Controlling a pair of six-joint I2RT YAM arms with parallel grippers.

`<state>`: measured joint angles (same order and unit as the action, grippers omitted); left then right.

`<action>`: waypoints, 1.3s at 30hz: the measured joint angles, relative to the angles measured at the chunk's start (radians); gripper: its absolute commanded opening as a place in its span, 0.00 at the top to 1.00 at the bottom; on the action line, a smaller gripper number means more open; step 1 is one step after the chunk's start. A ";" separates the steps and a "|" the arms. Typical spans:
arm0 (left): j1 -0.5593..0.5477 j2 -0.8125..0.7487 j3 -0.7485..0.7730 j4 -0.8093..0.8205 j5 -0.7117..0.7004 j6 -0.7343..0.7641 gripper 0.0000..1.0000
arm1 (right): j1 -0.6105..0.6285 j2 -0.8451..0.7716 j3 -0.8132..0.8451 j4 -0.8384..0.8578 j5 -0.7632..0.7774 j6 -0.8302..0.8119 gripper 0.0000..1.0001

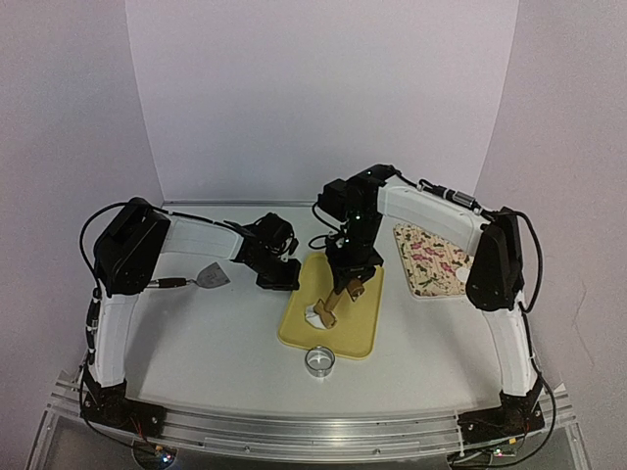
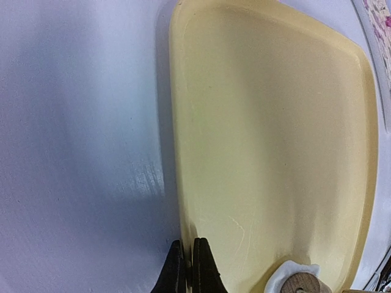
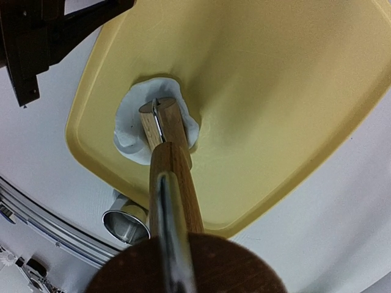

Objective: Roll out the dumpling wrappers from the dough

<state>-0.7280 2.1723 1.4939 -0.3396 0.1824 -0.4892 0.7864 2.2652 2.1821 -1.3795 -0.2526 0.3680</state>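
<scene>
A small white lump of dough lies partly flattened at the near left of the yellow tray. My right gripper is shut on a wooden rolling pin, held tilted with its lower end pressing on the dough. In the right wrist view the pin hides my fingers and its end sits on the dough. My left gripper is shut on the tray's left rim, its fingers pinching the edge. A small white disc, perhaps a dumpling wrapper, lies on the floral board.
A shiny round ring cutter stands on the table just in front of the tray; it also shows in the right wrist view. A metal scraper lies at the left. A floral board lies at the right.
</scene>
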 measured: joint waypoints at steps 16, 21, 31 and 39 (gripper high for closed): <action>0.004 -0.002 -0.004 0.004 -0.002 -0.001 1.00 | -0.064 -0.042 -0.093 0.058 -0.079 -0.042 1.00; 0.005 -0.002 -0.004 0.004 -0.002 -0.001 1.00 | -0.076 -0.048 -0.103 0.063 -0.082 -0.048 1.00; 0.005 -0.003 -0.008 0.008 -0.002 -0.001 1.00 | -0.098 -0.057 -0.117 0.066 -0.086 -0.056 1.00; 0.005 -0.008 -0.017 0.018 -0.002 -0.001 1.00 | -0.111 -0.066 -0.128 0.068 -0.074 -0.058 1.00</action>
<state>-0.7227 2.1647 1.4764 -0.3221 0.1802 -0.4904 0.6750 2.1993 2.0541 -1.3116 -0.3263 0.3099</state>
